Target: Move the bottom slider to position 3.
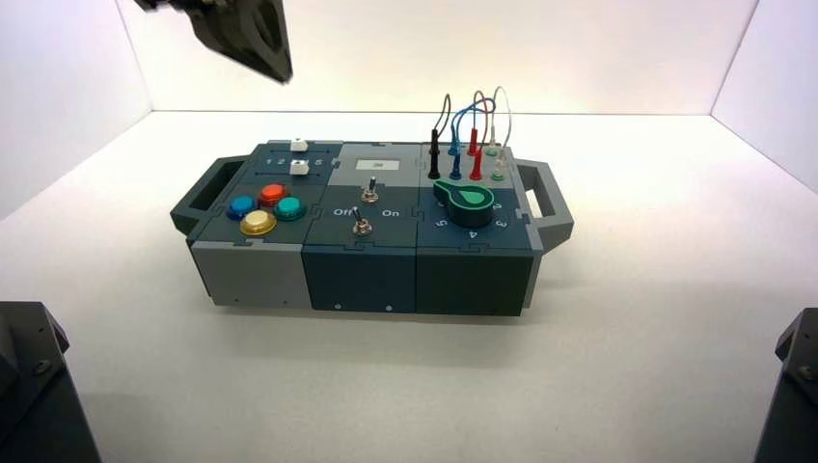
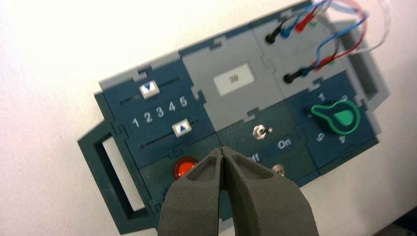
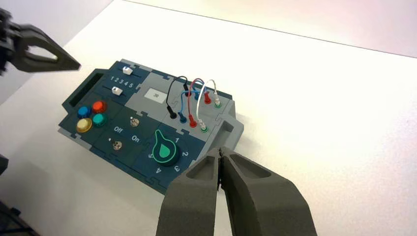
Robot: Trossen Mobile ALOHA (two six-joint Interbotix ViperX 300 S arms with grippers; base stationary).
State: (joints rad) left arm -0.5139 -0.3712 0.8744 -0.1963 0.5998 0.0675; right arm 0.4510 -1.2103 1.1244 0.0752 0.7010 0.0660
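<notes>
"Where's the left gripper point(image 2: 223, 150)?"

"Raised above the box point(image 1: 362, 227), toward its left side, fingers clenched together with nothing between them."

"And the bottom slider point(image 2: 182, 128)?"

"On the box's left section, a small white knob on a dark track, below the printed digits. It sits in line with the 4 point(image 2: 171, 106), one mark past position 3 point(image 2: 160, 111). Nothing touches it."

"The other slider?"

"The top slider point(image 2: 149, 89) is on the box's same section, above the digits, lined up with the 3."

"What about the buttons?"

"Red point(image 1: 273, 195), blue point(image 1: 242, 206), green point(image 1: 289, 208) and yellow point(image 1: 258, 223), on the box's left section, nearer the front."

"The right gripper point(image 3: 220, 151)?"

"Idle off the box's right side, clenched, empty."
</notes>
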